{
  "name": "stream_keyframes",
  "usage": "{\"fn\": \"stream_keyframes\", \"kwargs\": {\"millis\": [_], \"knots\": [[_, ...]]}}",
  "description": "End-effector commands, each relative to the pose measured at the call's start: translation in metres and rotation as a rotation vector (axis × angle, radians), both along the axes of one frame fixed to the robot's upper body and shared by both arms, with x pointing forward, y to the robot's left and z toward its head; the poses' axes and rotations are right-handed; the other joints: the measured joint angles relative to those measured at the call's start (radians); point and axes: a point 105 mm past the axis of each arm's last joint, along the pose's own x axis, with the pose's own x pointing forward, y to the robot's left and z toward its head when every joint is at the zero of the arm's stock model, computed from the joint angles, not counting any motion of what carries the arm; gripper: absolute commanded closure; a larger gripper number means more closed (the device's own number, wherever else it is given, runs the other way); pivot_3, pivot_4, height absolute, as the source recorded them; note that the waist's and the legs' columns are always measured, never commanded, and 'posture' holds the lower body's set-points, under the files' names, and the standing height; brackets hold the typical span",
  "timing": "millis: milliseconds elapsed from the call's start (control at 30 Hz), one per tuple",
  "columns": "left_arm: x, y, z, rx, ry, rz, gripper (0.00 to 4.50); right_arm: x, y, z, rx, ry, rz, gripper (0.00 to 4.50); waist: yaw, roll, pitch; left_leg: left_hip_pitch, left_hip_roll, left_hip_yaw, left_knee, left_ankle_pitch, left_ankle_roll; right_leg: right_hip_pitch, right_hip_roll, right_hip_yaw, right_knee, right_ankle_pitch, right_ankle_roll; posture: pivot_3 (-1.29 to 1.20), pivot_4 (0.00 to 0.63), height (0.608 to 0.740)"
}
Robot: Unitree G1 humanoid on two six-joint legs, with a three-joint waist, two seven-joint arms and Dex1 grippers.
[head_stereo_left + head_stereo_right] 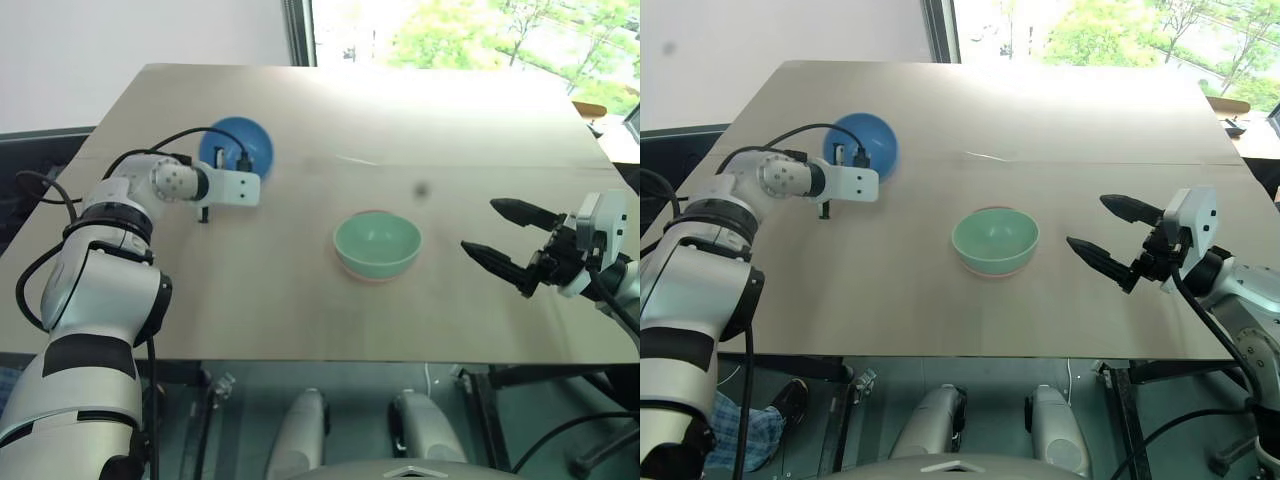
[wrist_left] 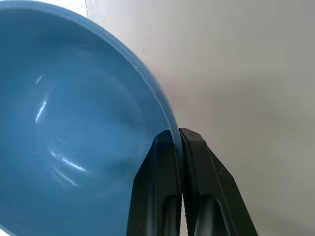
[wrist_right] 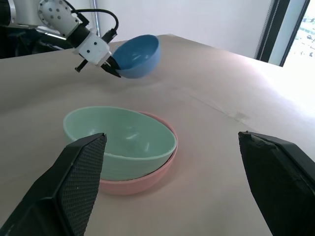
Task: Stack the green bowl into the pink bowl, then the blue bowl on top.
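Blue, the blue bowl (image 3: pixel 138 55) hangs tilted above the tabletop (image 1: pixel 400 120), its rim clamped in our left gripper (image 2: pixel 178 140). The green bowl (image 1: pixel 377 244), nested in the pink bowl (image 3: pixel 147 180), lies toward our right gripper (image 1: pixel 505 232), whose fingers are apart.

Glossy smooth plastic blue bowl (image 2: pixel 74 137), green bowl (image 3: pixel 118 135) and pink bowl (image 3: pixel 147 179); matt beige-grey table (image 1: pixel 400 120).
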Motion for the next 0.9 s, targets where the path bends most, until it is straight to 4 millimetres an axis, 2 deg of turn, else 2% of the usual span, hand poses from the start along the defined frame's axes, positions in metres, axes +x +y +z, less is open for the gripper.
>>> {"fn": "stream_keyframes", "kwargs": {"millis": [33, 167, 267, 467, 733, 867, 900], "knots": [[-0.013, -0.049, 0.039, -0.087, -0.021, -0.271, 4.45, -0.003, 0.000, 0.015, -0.005, -0.064, 0.015, 0.00, 0.000, 0.000, 0.000, 0.000, 0.000, 0.000, 0.000, 0.000, 0.000, 0.000, 0.000, 0.000, 0.000, 0.000, 0.000, 0.00, 0.150, 0.740], [-0.031, -0.079, 0.048, -0.099, -0.001, -0.463, 4.45, -0.001, 0.001, 0.014, -0.009, -0.063, 0.024, 0.00, -0.009, 0.000, 0.000, 0.000, 0.000, 0.000, 0.000, 0.000, 0.000, 0.000, 0.000, 0.000, 0.000, 0.000, 0.000, 0.00, 0.150, 0.740], [-0.052, -0.102, 0.053, -0.074, 0.010, -0.638, 4.45, 0.000, 0.003, 0.015, -0.009, -0.066, 0.030, 0.00, -0.013, 0.000, 0.000, 0.001, 0.000, 0.001, 0.000, 0.000, 0.000, 0.000, 0.000, 0.002, 0.000, 0.000, 0.000, 0.00, 0.150, 0.740], [-0.094, -0.125, 0.048, -0.052, 0.098, -0.862, 4.45, -0.001, 0.004, 0.013, -0.003, -0.065, 0.032, 0.00, -0.011, 0.000, 0.000, 0.001, 0.001, 0.001, 0.000, 0.000, 0.000, 0.000, 0.000, 0.002, 0.001, 0.000, 0.000, 0.00, 0.150, 0.740], [-0.112, -0.138, 0.052, -0.090, 0.087, -0.938, 4.45, -0.001, 0.005, 0.012, 0.004, -0.074, 0.019, 0.00, -0.009, 0.000, 0.000, 0.001, 0.000, 0.001, 0.001, 0.000, 0.000, 0.000, 0.000, 0.002, 0.001, 0.000, 0.000, 0.00, 0.150, 0.740], [-0.112, -0.140, 0.054, -0.102, 0.090, -0.933, 3.43, -0.001, 0.005, 0.012, 0.006, -0.076, 0.018, 0.00, -0.009, 0.000, 0.000, 0.001, 0.000, 0.001, 0.001, 0.000, 0.000, 0.000, 0.000, 0.002, 0.001, 0.000, 0.000, 0.00, 0.150, 0.740], [-0.113, -0.142, 0.056, -0.116, 0.078, -0.933, 2.96, -0.001, 0.005, 0.011, 0.003, -0.071, 0.022, 0.00, -0.009, 0.000, 0.000, 0.001, 0.000, 0.001, 0.001, 0.000, 0.000, 0.000, 0.000, 0.002, 0.001, 0.000, 0.000, 0.00, 0.150, 0.740]]}}
